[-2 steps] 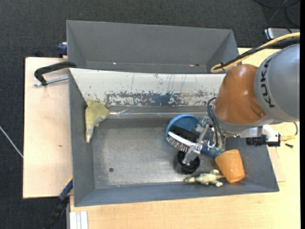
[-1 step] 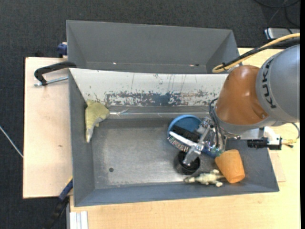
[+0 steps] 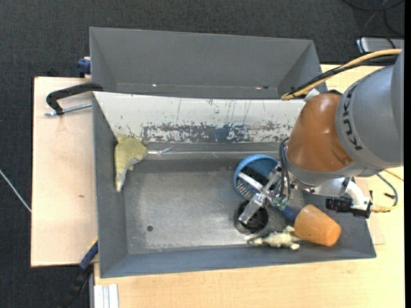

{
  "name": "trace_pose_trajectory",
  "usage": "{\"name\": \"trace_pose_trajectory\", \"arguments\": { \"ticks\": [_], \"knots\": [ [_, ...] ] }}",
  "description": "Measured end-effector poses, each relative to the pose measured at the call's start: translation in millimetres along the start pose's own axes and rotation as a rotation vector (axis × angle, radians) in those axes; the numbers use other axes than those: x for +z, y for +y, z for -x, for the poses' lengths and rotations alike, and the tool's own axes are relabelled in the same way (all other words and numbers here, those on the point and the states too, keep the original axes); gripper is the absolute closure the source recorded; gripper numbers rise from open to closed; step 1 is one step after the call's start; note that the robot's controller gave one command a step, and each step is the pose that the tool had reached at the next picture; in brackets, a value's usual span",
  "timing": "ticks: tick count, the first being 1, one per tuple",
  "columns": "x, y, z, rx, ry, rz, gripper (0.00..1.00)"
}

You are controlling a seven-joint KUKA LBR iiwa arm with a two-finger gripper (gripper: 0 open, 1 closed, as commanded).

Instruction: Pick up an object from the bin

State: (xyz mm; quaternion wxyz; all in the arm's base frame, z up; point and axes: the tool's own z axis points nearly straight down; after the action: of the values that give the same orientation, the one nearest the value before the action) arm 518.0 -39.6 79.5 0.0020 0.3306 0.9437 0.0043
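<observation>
My gripper (image 3: 266, 196) is low in the right part of the bin, under the arm's orange cover. It sits between a blue round cup-like thing (image 3: 252, 170) just behind it and a black round thing (image 3: 252, 218) just in front of it, and its metal tip overlaps both. An orange cup (image 3: 316, 226) lies on its side to the right front. A small cream toy figure (image 3: 276, 240) lies against the front wall. Whether anything is held is hidden.
A yellow-green toy animal (image 3: 126, 158) lies in the back left corner against the wall. The left and middle floor of the bin is bare grey metal. The arm covers the bin's right rear corner.
</observation>
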Motion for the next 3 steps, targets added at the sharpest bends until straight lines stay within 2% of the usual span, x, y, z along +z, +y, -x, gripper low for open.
{"name": "trace_pose_trajectory", "arguments": {
  "ticks": [1,2,3],
  "knots": [
    [-0.8,-22.1,6.3,0.271,-0.006,0.017,0.0],
    [-1.7,-23.4,7.5,0.272,-0.009,0.016,1.0],
    [-28.0,-20.4,9.4,0.268,-0.009,-0.002,1.0]
  ]
}}
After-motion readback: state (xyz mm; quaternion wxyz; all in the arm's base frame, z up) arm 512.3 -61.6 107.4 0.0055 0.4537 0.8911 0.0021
